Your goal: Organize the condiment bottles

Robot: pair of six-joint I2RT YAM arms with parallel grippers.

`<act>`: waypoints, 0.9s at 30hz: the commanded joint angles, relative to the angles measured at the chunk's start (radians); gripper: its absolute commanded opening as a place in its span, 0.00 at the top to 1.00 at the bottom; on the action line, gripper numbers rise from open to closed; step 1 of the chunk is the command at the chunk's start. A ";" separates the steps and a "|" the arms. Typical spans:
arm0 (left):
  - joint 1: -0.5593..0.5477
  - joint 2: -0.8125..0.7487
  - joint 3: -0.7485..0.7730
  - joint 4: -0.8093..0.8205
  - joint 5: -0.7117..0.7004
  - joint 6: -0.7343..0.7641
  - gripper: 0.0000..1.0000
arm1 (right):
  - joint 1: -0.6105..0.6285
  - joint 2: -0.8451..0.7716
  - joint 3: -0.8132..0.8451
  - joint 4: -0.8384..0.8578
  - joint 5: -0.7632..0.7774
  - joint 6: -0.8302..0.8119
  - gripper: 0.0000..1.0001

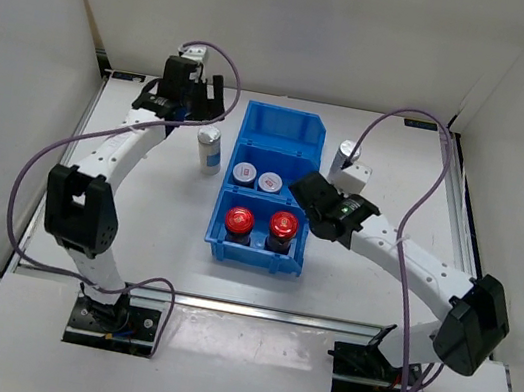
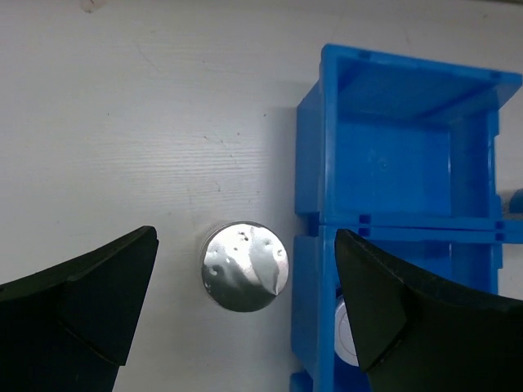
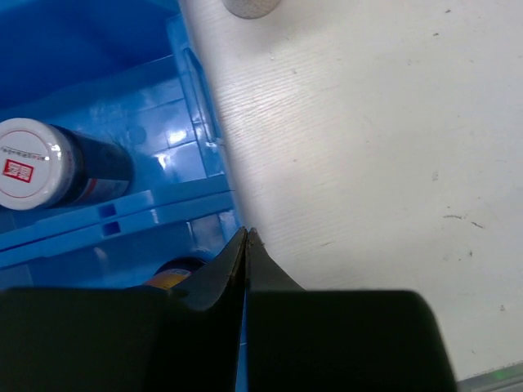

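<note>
My left gripper (image 2: pixel 245 243) hung wide open above tall bottle (image 2: pixel 243 267) near counter (image 2: pixel 122 122) far edge; right gripper (image 3: pixel 247 238) pinched closed, empty.

Overhead plus downward wrist close-ups, bin (image 1: pixel 281 136) shared

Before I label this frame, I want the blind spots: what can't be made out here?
- Left wrist: the left bottle shows only its cap.
- Left wrist: a middle jar in the bin is mostly behind a finger.
- Right wrist: the right bottle is cut off by the top edge.
- Right wrist: a front jar is mostly hidden by the shut right gripper.
- Top: print on the lids is too small to read.
</note>
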 commanded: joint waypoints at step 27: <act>-0.034 0.122 -0.031 -0.025 -0.031 0.071 0.53 | -0.023 -0.039 -0.025 0.048 0.021 0.012 0.98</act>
